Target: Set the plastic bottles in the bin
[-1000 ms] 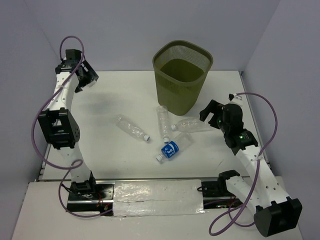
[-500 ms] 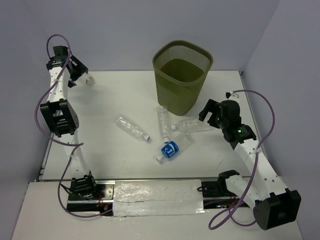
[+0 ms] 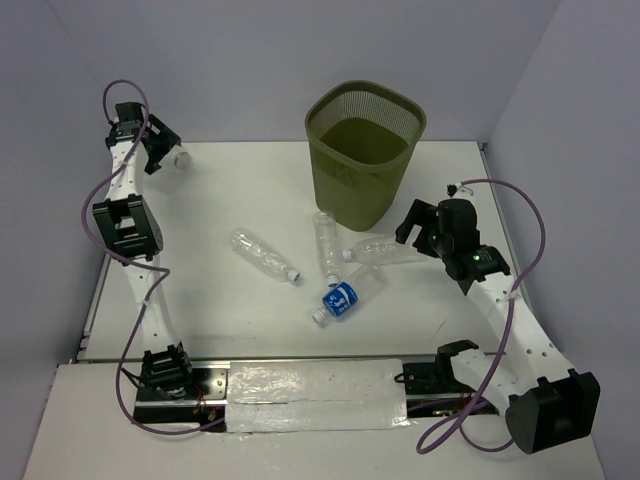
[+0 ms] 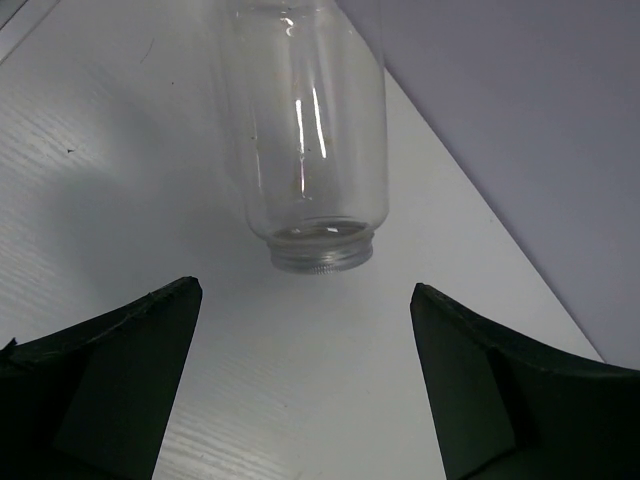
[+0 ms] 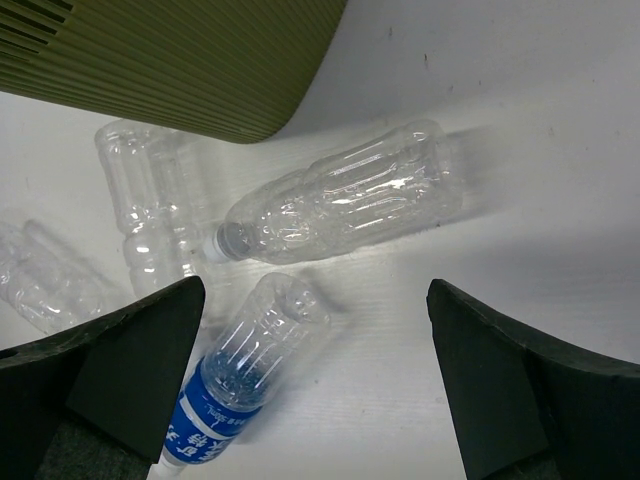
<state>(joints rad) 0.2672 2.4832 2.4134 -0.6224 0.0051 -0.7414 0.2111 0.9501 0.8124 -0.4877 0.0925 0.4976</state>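
Note:
The olive-green mesh bin [image 3: 365, 150] stands at the back centre of the table. Four clear plastic bottles lie in front of it: one at the left [image 3: 265, 257], one next to the bin's base [image 3: 325, 243], one to its right [image 3: 385, 248], and the blue-labelled one [image 3: 348, 295] nearest me. My right gripper [image 3: 418, 225] is open and empty, just right of the right-hand bottle [image 5: 340, 205]. The right wrist view also shows the blue-labelled bottle [image 5: 245, 375] between the fingers' lines. My left gripper [image 3: 163, 152] is open and empty at the far left corner, away from the bottles.
A small clear jar [image 3: 181, 157] with a ridged screw cap lies just ahead of the left gripper [image 4: 305, 300], next to the back wall; it also shows in the left wrist view [image 4: 310, 130]. The bin's wall [image 5: 180, 60] is close to the right gripper [image 5: 315, 300].
The left arm has swung back and left into the far corner, uncovering the clear jar. The right gripper has barely moved. The bottles have not moved.

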